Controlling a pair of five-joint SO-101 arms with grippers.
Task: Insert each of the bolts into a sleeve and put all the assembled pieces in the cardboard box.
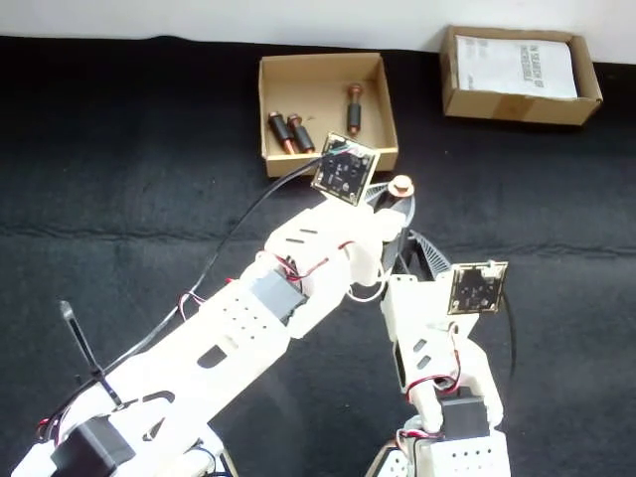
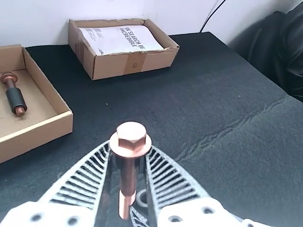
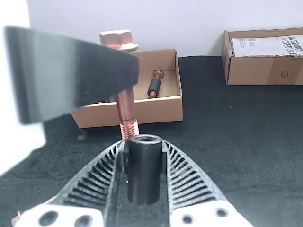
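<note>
Copper in colour, the bolt stands upright in the left tool, whose ribbed fingers are closed on its shank, hexagonal head on top and threaded end pointing down. The right tool is clamped on the black sleeve, which is also upright with its open bore facing up. The two tools meet above the bench, just in front of the box's near right corner. The bolt's threaded tip is level with the sleeve's top rim and just beside the opening, not inside it.

The open cardboard box lies near the far edge of the bench, about midway along it. Three assembled pieces lie inside: two side by side near the box's near left corner, and a third towards its right wall. A second box at the far right corner of the bench holds a printed paper.
</note>
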